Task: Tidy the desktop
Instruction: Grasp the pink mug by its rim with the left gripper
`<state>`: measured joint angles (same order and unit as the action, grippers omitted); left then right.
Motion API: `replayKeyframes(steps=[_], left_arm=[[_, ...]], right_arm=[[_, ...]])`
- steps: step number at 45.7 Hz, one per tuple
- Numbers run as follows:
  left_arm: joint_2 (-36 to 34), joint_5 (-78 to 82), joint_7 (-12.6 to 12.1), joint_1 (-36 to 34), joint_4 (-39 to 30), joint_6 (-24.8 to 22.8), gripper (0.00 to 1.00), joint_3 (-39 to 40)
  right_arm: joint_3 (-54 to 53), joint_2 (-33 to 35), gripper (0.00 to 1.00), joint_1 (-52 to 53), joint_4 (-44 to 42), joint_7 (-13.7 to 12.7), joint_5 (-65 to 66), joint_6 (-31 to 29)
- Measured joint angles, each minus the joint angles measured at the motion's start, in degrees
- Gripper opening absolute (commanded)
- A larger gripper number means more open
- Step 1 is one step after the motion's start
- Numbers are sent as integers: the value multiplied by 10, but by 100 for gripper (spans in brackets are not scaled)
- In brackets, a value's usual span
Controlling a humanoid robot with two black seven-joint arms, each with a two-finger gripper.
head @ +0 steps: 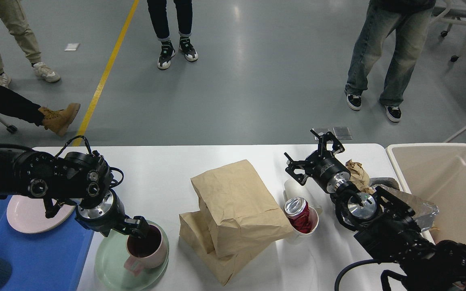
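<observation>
While the left end effector (pixel 138 227) is sitting at the rim of the pink mug (pixel 146 248), its fingers are showing dark and end-on against the mug's dark interior, so I cannot tell how far they are parted or whether they are gripping the rim. The mug is standing on the green plate (pixel 111 262), at the near left of the white counter (pixel 164 178), just beside the blue tray (pixel 43 258) carrying a pink plate (pixel 26 216). The right end effector (pixel 314 155) is hovering with its fingers spread wide apart, holding nothing, above the far right of the counter near crumpled brown paper (pixel 358 173). Two brown paper bags (pixel 233 214) are lying mid-counter, with a red can (pixel 297 212) in a white cup (pixel 312 226) beside them.
</observation>
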<state>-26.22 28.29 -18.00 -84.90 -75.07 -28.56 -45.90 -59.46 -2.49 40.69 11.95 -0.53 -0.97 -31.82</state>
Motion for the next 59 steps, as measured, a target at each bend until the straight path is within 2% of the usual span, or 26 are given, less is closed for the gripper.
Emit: replayKeyframes(steps=[18, 27, 30, 33, 37, 41, 45, 52, 59], left_arm=[[5, 28, 2, 57, 33, 21, 86, 29], [25, 30, 2, 79, 58, 21, 75, 34], [31, 30, 2, 81, 60, 21, 69, 35], [36, 30, 2, 83, 61, 21, 60, 35], [40, 30, 0, 85, 61, 19, 42, 35], [42, 30, -6, 86, 61, 13, 15, 35], [44, 24, -27, 88, 61, 6, 1, 36], [44, 18, -74, 99, 61, -10, 0, 56], [44, 17, -87, 106, 62, -13, 0, 71]], right_arm=[[0, 0, 100, 0, 0, 0, 0, 0], [0, 0, 100, 0, 0, 0, 0, 0], [0, 0, 100, 0, 0, 0, 0, 0], [0, 0, 100, 0, 0, 0, 0, 0], [0, 0, 100, 0, 0, 0, 0, 0], [0, 0, 100, 0, 0, 0, 0, 0], [0, 0, 100, 0, 0, 0, 0, 0], [0, 0, 100, 0, 0, 0, 0, 0], [0, 0, 100, 0, 0, 0, 0, 0]])
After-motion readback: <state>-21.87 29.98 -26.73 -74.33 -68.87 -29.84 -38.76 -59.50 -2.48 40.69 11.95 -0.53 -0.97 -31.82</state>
